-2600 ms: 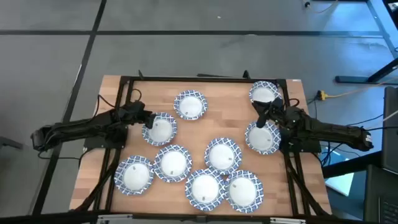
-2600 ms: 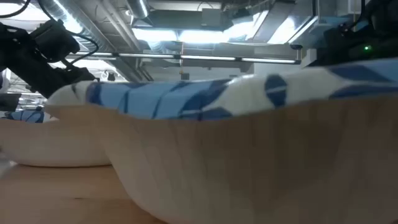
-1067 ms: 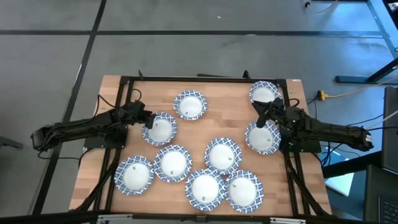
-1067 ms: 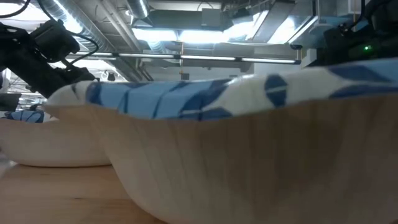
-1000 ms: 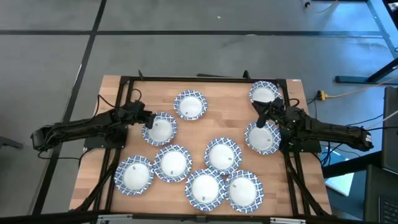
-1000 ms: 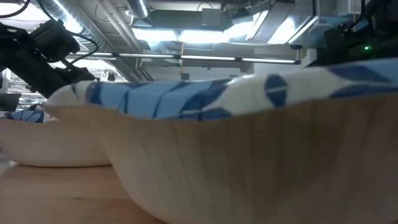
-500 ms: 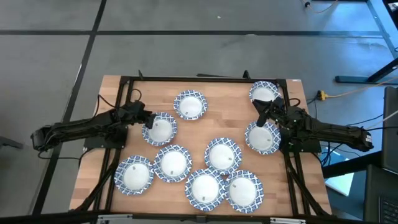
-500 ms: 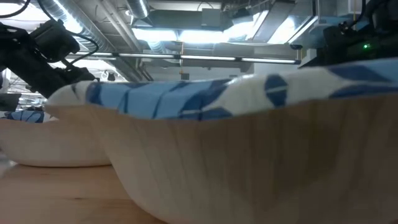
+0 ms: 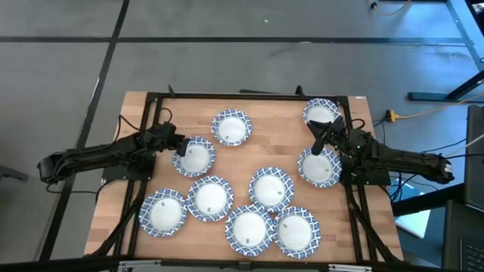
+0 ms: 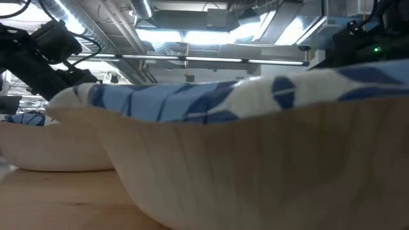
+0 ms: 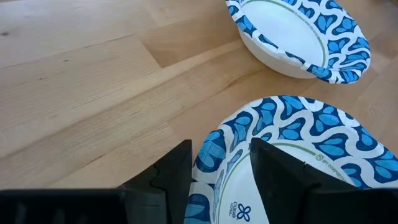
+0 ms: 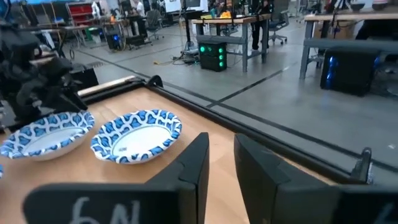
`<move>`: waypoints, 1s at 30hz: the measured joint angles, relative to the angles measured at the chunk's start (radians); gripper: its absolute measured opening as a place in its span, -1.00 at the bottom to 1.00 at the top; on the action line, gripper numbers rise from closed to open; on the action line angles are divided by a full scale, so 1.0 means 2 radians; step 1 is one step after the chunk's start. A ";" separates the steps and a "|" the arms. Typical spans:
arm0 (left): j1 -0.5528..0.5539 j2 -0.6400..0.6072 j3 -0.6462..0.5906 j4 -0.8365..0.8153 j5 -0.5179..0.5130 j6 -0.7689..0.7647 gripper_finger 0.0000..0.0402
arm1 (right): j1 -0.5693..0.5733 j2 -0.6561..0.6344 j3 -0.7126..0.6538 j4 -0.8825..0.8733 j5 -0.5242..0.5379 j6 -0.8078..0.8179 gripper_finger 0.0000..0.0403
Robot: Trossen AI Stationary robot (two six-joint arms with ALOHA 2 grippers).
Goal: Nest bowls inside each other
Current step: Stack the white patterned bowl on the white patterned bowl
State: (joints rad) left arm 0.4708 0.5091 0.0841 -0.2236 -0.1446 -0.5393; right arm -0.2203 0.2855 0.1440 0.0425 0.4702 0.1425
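Several blue-and-white rimmed bowls sit apart on the wooden table [image 9: 280, 128], each on its base. My left gripper [image 9: 178, 148] is open at the left rim of the mid-left bowl [image 9: 194, 156]. One finger [image 11: 174, 171] stands outside that rim and the other finger [image 11: 277, 171] inside it. My right gripper [image 9: 315, 138] hovers level between the far-right bowl [image 9: 321, 115] and the right bowl [image 9: 319, 166]. It is open by a narrow gap [image 12: 221, 135], with nothing in it. My left gripper straddles the bowl's rim [image 11: 211, 158] on the side toward the table's left, slanting down from that side. Whether either finger touches the rim, I cannot tell. The bowl rests on the table.
A black frame rail [image 9: 249, 96] runs around the table. Another bowl [image 9: 231, 127] stands just beyond the left gripper's bowl. Several more bowls crowd the near half, among them one [image 9: 271, 187] at the centre and one [image 10: 255, 147] close before the low camera.
My right gripper has rolled a little about the line it points along, staying where it was. The left gripper and the bowls have kept still.
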 joint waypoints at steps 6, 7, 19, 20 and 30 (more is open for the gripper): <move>0.000 0.000 0.000 0.000 0.000 0.000 -0.22 | 0.000 0.000 0.000 -0.001 0.000 -0.010 -0.41; 0.000 0.000 0.000 0.000 0.000 0.000 -0.22 | 0.000 0.000 0.000 -0.001 0.001 -0.009 -0.33; 0.000 0.000 0.000 0.000 0.000 0.000 -0.22 | 0.000 0.000 0.000 0.012 0.002 0.080 0.28; 0.000 0.000 0.000 0.000 0.000 0.000 -0.22 | 0.000 0.000 0.000 0.014 0.008 0.084 0.29; 0.000 0.000 0.000 0.001 0.000 0.000 -0.22 | 0.000 0.001 0.057 -0.019 0.017 0.054 0.30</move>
State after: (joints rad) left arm 0.4706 0.5091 0.0841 -0.2207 -0.1444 -0.5400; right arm -0.2207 0.2867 0.2577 0.0045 0.5035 0.2497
